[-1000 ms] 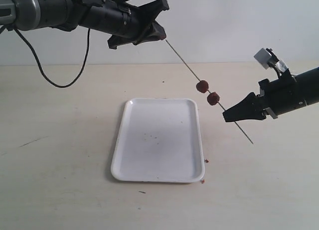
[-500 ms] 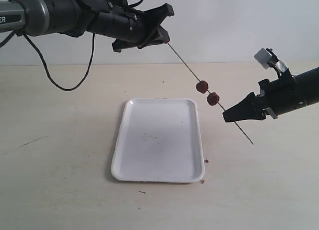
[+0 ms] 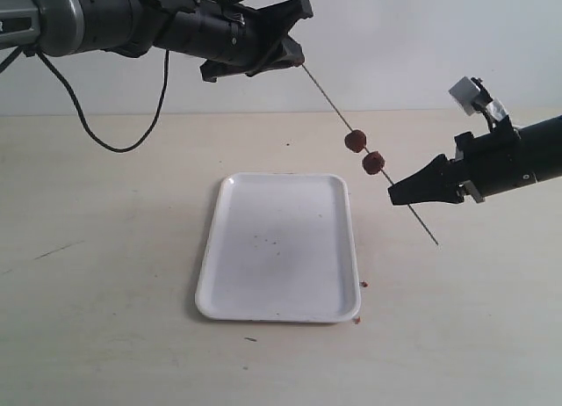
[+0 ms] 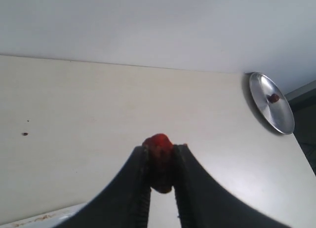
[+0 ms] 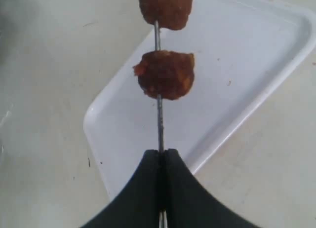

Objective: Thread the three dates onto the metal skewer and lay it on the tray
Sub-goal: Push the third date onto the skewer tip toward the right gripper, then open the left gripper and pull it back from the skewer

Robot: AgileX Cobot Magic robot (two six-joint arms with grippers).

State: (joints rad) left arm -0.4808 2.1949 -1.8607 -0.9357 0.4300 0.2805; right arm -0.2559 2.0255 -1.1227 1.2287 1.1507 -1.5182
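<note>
The left hand (image 3: 297, 54), clamped on the third date (image 4: 159, 156), has edged rightward at the top end of the metal skewer (image 3: 329, 103). The two threaded dates (image 3: 355, 141) and the right hand (image 3: 393, 193), pinched on the rod, have risen slightly above the tray (image 3: 263, 283) on the counter (image 3: 105, 336).

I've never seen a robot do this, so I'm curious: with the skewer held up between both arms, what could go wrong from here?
The date pinched in the left gripper meets the metal skewer only at its thin upper end; pushed off-centre, it might split or slip out. The right gripper pinches the skewer lower down, so the rod might swivel and the two threaded dates slide.
</note>
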